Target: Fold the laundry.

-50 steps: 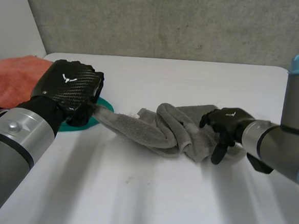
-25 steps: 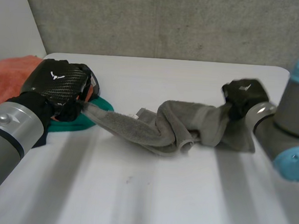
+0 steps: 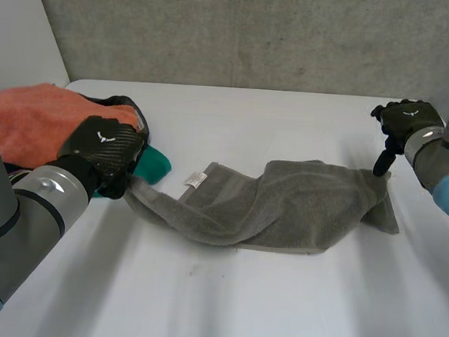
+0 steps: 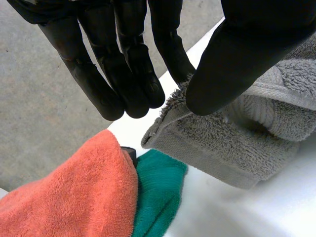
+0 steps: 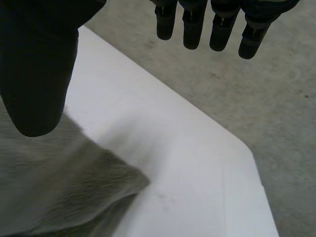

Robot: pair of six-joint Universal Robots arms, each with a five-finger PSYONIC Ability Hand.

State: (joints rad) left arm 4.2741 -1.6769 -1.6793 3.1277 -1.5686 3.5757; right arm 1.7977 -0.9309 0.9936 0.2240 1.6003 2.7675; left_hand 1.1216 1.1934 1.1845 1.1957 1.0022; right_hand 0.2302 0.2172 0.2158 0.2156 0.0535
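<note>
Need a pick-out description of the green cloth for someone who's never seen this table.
Start at the left end of the white table, where cloths are piled. The green cloth peeks out beside the left robot hand, between the orange cloth and the grey towel. It is the only teal piece, the smallest patch showing.

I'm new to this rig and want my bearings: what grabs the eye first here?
A grey towel lies drawn out across the middle of the white table. The left hand pinches its end beside an orange cloth and a green cloth; the right hand is open at the other end.
</note>
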